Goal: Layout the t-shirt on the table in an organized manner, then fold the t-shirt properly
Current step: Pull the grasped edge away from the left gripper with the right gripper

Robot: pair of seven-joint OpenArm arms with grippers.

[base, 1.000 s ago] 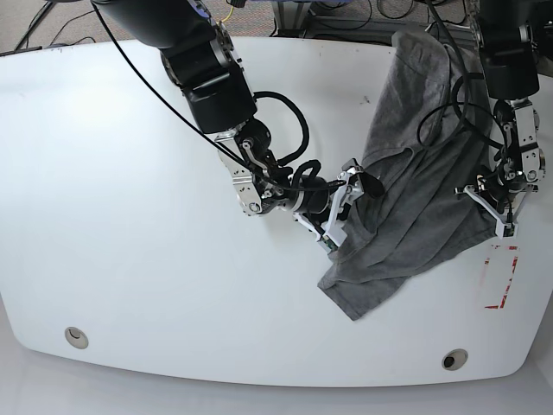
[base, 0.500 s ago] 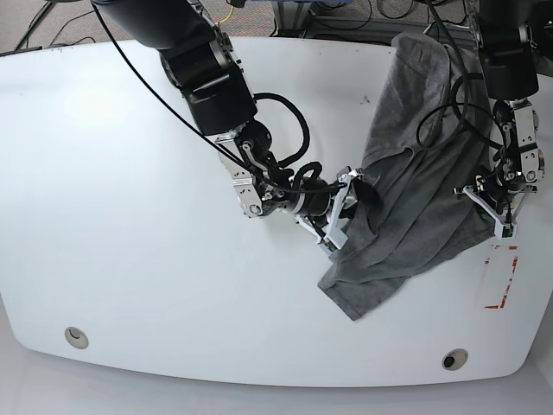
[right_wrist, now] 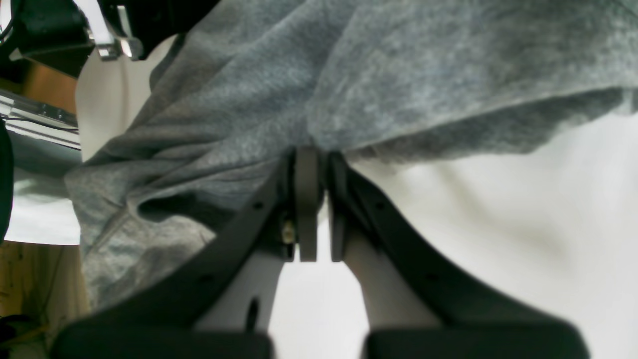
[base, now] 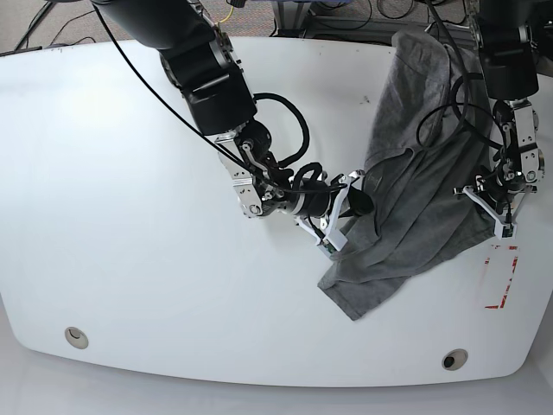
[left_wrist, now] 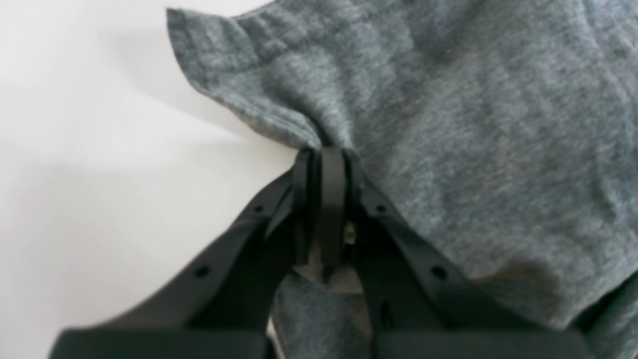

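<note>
The dark grey t-shirt point(base: 423, 186) lies crumpled on the right side of the white table point(base: 130, 216), one end hanging over the far edge. My right gripper point(base: 354, 203) is at the shirt's left edge; in the right wrist view this gripper point(right_wrist: 313, 164) is shut on a fold of the t-shirt point(right_wrist: 379, 75). My left gripper point(base: 492, 206) is at the shirt's right edge. Seen from the left wrist, it point(left_wrist: 326, 159) pinches the hem of the t-shirt point(left_wrist: 448, 114), fingers closed together.
A red-tape mark point(base: 501, 277) lies just in front of the left gripper. Two grommet holes point(base: 76, 335) point(base: 454, 358) sit near the front edge. Black cables point(base: 285, 112) loop around the right arm. Bare tabletop spreads to the left.
My right gripper is closed on the shirt's left edge. The left gripper holds its place at the right edge.
</note>
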